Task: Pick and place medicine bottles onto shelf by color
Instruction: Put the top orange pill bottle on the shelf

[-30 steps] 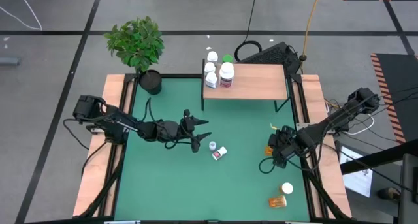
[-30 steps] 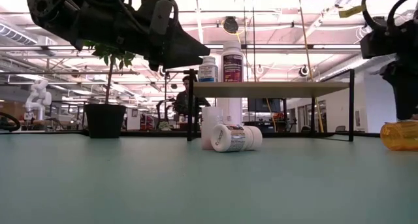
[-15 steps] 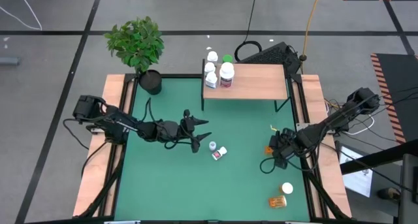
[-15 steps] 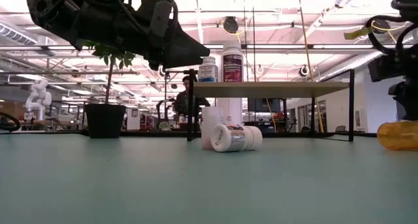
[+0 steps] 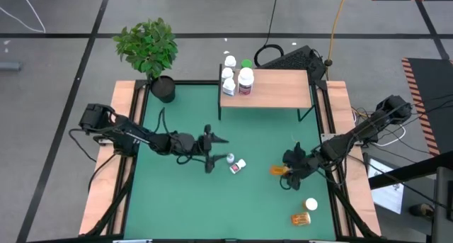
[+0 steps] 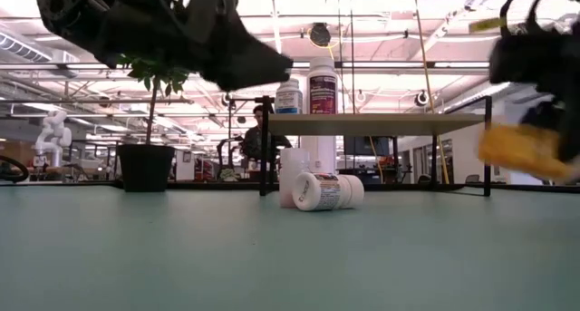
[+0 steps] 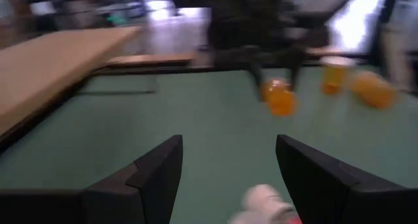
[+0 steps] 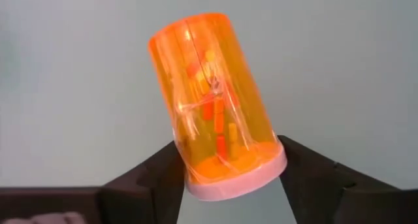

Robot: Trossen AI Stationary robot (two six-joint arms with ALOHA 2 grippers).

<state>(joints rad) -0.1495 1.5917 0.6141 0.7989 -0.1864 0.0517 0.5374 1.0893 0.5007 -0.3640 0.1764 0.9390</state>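
My right gripper (image 5: 286, 168) is shut on an amber medicine bottle (image 8: 212, 96) above the mat's right part. My left gripper (image 5: 211, 151) hovers open at mid-mat. Just right of it a white bottle (image 5: 230, 158) stands upright, and a labelled white one (image 5: 239, 165) lies on its side. In the left wrist view the white bottle (image 7: 261, 199) shows below the open fingers. The shelf (image 5: 276, 88) stands at the far edge with several bottles (image 5: 237, 74) at its left end, one of them green-capped. My right gripper pinches the amber bottle between its two fingers (image 8: 157, 178), on the body right at the white cap end (image 8: 238, 175). The fingers slant down from the table's right and lie across the bottle. The bottle (image 6: 526, 152) is clear of the mat, tilted, its base pointing away from the gripper.
An upright amber bottle (image 5: 310, 204) and a lying amber one (image 5: 301, 218) sit near the mat's near right corner. A potted plant (image 5: 150, 52) stands at the far left corner. Wooden rails (image 5: 113, 165) run along both sides of the mat.
My right gripper has tipped up toward level, taken hold of the amber bottle that lay on the mat and lifted it clear, carrying it a little toward the table's left and near edge. My left gripper has rolled slightly in place.
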